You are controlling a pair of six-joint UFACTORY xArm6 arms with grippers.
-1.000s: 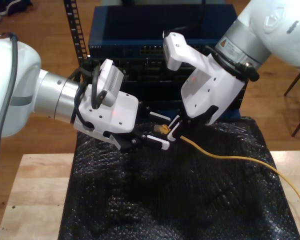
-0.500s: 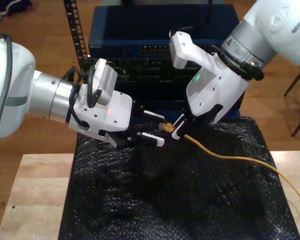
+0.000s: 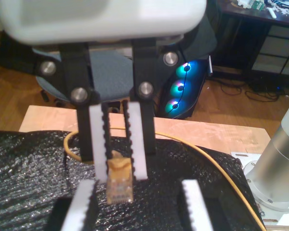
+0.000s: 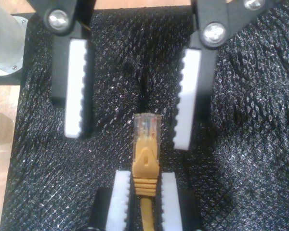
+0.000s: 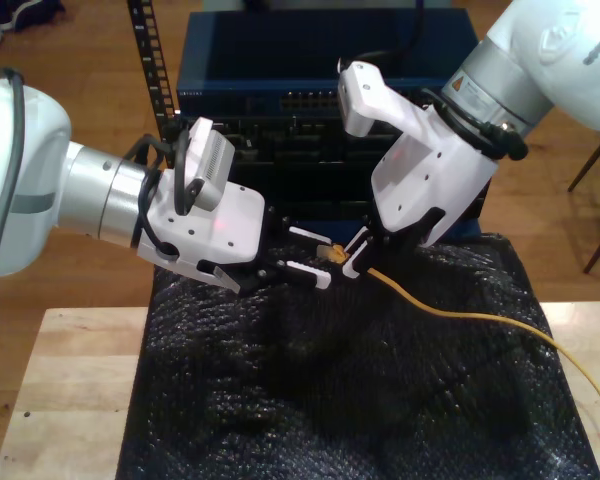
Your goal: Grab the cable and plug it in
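The yellow-orange cable (image 5: pixel 460 315) runs from the exterior view's right across the black mat to its clear-tipped plug (image 5: pixel 328 254). My second gripper (image 5: pixel 348 256), on the arm at the exterior view's right, is shut on the cable just behind the plug (image 4: pixel 146 139); its pads (image 4: pixel 119 197) clamp the yellow boot. My first gripper (image 5: pixel 310 254), on the arm at the exterior view's left, faces it, open, with a finger on either side of the plug tip and not touching it. The first wrist view shows the plug (image 3: pixel 119 185) pointing between my first gripper's open fingertips (image 3: pixel 84 207).
A dark blue network switch (image 5: pixel 320 70) stands behind the grippers, with a perforated rack rail (image 5: pixel 150 60) beside it. Black bubble wrap (image 5: pixel 330 400) covers the wooden table (image 5: pixel 70 400). An arm base (image 3: pixel 279 168) and a computer with lit fans (image 3: pixel 183 91) stand beyond.
My second gripper rose slightly with the plug. My first gripper drew back toward the exterior view's left, then edged in again around the plug tip.
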